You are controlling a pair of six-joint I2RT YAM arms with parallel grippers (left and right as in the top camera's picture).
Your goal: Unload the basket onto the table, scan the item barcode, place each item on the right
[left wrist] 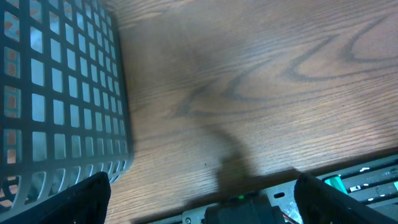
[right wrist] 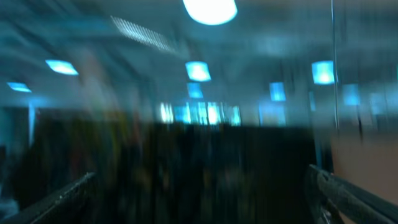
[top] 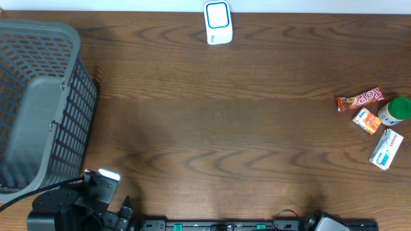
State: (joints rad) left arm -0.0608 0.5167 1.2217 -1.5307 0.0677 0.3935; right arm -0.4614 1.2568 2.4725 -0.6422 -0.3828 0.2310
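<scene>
1. The white scanner (top: 218, 23) stands at the middle of the far edge of the desk (top: 218, 128).
2. Four items lie in a cluster at the desk's right edge: a candy bar (top: 359, 99) farthest back, an orange packet (top: 366, 120) just beside a green-capped bottle (top: 395, 110), and a white and blue packet (top: 386, 149) nearest the front.
3. The scanner and the items are well apart, with bare wood between them.
4. A grey basket (top: 45, 102) sits at the left edge.
5. The left gripper (left wrist: 202, 180) hovers at the near left corner, just beside the basket's wall; its fingers (left wrist: 87, 196) are spread wide and hold nothing.
6. The right gripper (right wrist: 205, 199) is raised high above the desk, its camera tilted up toward blurred ceiling lights (right wrist: 210, 9); its fingers (right wrist: 348, 193) stand far apart with nothing between them.
</scene>
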